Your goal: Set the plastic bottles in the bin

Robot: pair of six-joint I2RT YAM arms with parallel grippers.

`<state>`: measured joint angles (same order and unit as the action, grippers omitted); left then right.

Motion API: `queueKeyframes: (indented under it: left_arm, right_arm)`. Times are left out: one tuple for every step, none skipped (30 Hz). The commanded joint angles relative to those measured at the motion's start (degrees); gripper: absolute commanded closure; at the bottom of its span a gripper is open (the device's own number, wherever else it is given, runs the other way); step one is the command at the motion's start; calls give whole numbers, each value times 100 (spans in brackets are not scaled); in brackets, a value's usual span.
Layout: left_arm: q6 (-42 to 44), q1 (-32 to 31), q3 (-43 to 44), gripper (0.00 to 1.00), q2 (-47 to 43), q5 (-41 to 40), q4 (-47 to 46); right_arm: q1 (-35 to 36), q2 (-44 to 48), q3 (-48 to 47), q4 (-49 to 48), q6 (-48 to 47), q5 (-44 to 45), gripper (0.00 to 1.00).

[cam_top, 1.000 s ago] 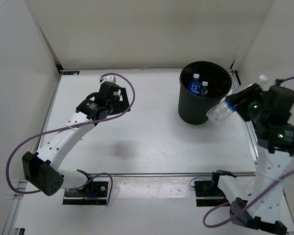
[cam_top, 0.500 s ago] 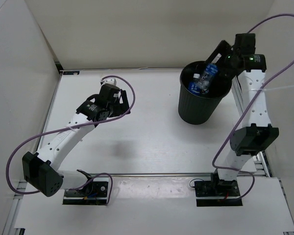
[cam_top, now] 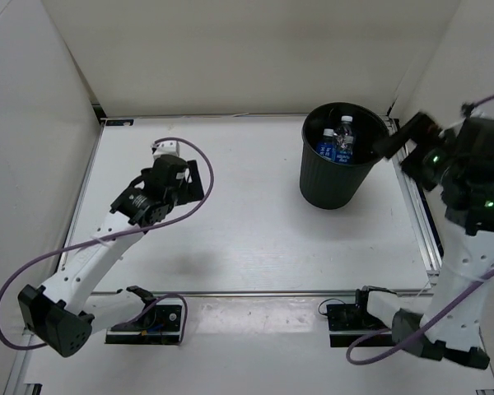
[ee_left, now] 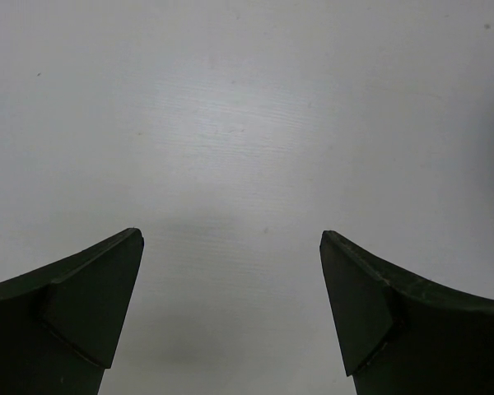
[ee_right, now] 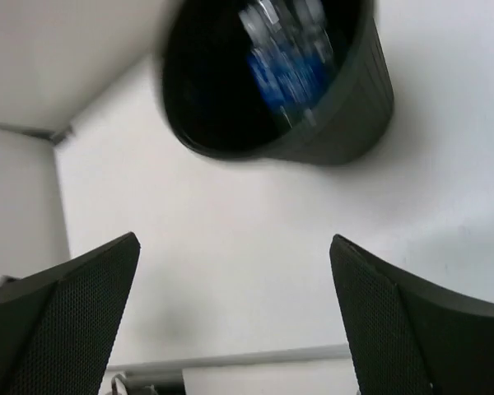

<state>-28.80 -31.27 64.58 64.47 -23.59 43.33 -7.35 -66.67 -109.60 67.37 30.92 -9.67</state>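
Note:
The bin (cam_top: pixel 329 185) is a round black wastebasket at the back right of the table. Inside it lie plastic bottles (cam_top: pixel 339 140), clear with blue labels and white caps. In the right wrist view the bin (ee_right: pixel 346 123) is at the top, and the bottles (ee_right: pixel 288 58) are a blue blur within it. My right gripper (cam_top: pixel 399 140) hangs open and empty just right of the bin's rim, high over the table (ee_right: pixel 235 240). My left gripper (cam_top: pixel 189 179) is open and empty over the left part of the table, with only bare white surface between its fingers (ee_left: pixel 230 234).
White walls close off the back and both sides. A metal rail (cam_top: pixel 416 222) runs along the table's right edge beside the bin. Purple cables loop from both arms. Two black base mounts (cam_top: pixel 350 313) sit at the near edge.
My right gripper opened over the bin and let a bottle drop in. It has since swung back to the right of the rim. My left arm drew back slightly toward the near left.

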Motion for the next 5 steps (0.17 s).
queueKeyframes:
  left_arm:
    - [-213,59,-445,0,-372,-392,245]
    - [-310,59,-507,0,-443,-496,342]
    - [-406,59,-568,0,-574,-715,586]
    - [-521,59,-569,0,-645,-899,728]
    - [-704,59,-569,0,-733,-1127,834]
  right_arm:
    - [6,432,1824,663,-34,-88,0]
    - [6,627,2220,593,-33,-1,0]
    - [6,812,2859,540,45,0,0]
    - [-46,1136,3074,479,98,96,0]
    - [-47,1278,3224,478,177,97,0]
